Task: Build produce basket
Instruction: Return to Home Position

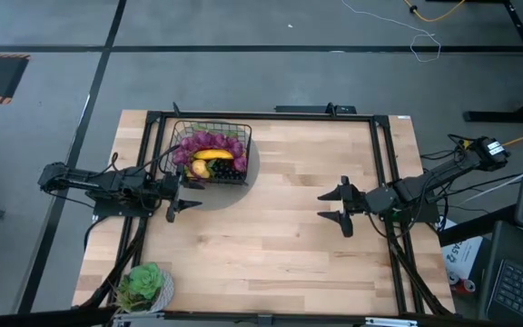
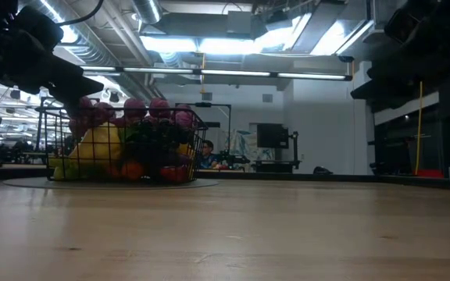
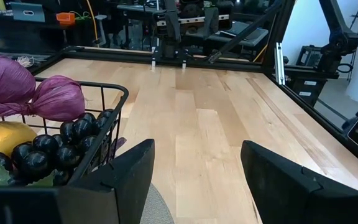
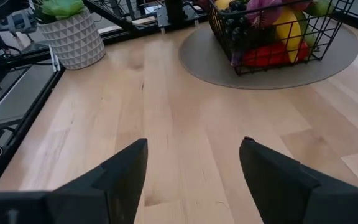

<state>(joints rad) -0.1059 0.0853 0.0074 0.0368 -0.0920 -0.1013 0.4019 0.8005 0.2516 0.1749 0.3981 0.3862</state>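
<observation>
Toward the upper left of the pale wooden table, as the high view shows it, you have the small square black wire-mesh basket sitting on a round grey mat. It is heaped with toy produce. A yellow banana lies on top among purple bunches, a cluster of dark grapes presses against the mesh wall, and a red pepper rests low inside. Your left gripper hangs just beside the basket, fingers spread wide and holding nothing. Your right gripper sits well apart from it over bare wood on the table's right half, its fingers likewise parted and empty. A green plant in a white faceted pot stands at the table's lower left corner in the high view.
</observation>
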